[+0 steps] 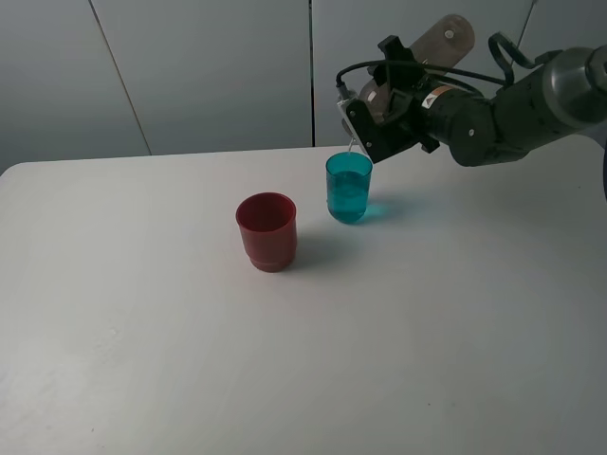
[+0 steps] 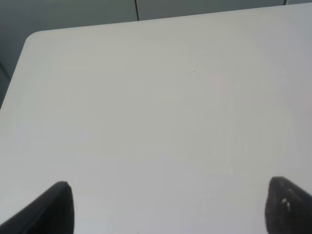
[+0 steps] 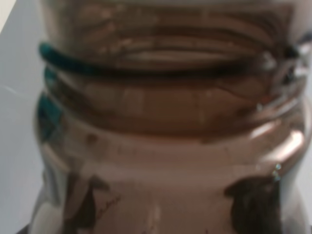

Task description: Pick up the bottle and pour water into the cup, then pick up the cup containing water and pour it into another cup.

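Observation:
My right gripper (image 1: 387, 121) is shut on the smoky grey-brown bottle (image 1: 444, 43), tipped steeply with its neck down over the rim of the teal cup (image 1: 349, 188). A thin thread of water (image 1: 353, 146) runs from the neck into that cup, which holds some water. The red cup (image 1: 266, 230) stands upright to the front left of the teal one, a short gap apart. In the right wrist view the bottle's threaded neck (image 3: 165, 122) fills the frame, with teal showing through it. My left gripper (image 2: 170, 209) is open over bare table, out of the high view.
The white table (image 1: 171, 341) carries only the two cups. Its rounded far left corner (image 2: 34, 39) shows in the left wrist view. Grey wall panels (image 1: 209, 66) stand behind the table's far edge.

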{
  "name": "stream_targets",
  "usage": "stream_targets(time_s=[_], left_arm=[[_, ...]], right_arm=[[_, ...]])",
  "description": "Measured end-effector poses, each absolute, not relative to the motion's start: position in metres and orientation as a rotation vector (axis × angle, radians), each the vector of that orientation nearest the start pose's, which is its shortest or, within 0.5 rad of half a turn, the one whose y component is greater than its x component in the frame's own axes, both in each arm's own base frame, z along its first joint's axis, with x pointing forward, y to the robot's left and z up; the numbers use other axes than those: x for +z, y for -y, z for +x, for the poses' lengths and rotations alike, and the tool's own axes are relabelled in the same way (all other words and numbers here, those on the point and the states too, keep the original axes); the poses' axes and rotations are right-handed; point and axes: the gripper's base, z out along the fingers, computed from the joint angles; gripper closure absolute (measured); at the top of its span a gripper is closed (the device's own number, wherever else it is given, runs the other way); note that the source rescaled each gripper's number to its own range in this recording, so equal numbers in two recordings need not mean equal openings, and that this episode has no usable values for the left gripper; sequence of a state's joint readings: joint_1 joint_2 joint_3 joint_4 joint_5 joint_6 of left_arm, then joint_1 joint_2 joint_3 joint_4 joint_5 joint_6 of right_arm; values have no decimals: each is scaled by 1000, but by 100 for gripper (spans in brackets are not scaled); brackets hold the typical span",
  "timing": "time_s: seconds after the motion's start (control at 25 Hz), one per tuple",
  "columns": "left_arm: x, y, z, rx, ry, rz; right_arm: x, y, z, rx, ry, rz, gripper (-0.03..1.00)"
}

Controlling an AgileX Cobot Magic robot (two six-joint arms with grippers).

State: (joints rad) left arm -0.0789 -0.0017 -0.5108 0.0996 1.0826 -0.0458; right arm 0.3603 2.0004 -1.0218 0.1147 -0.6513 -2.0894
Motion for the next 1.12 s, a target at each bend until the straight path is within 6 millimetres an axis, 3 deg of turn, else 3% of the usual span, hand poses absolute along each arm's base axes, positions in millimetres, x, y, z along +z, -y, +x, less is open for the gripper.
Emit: stream_targets(time_s=[0.64,0.92,1.12], left_arm=[[279,-9,-7,42,-2050,27],[279,-9,-7,42,-2050,27],[279,-9,-7,42,-2050,27]], right_arm=[[160,-141,391,-1149,-913,-1762,92],[158,-144,384,-882,-1238,-1623,92],[174,-145,373,-572,-1503,-1450,92]])
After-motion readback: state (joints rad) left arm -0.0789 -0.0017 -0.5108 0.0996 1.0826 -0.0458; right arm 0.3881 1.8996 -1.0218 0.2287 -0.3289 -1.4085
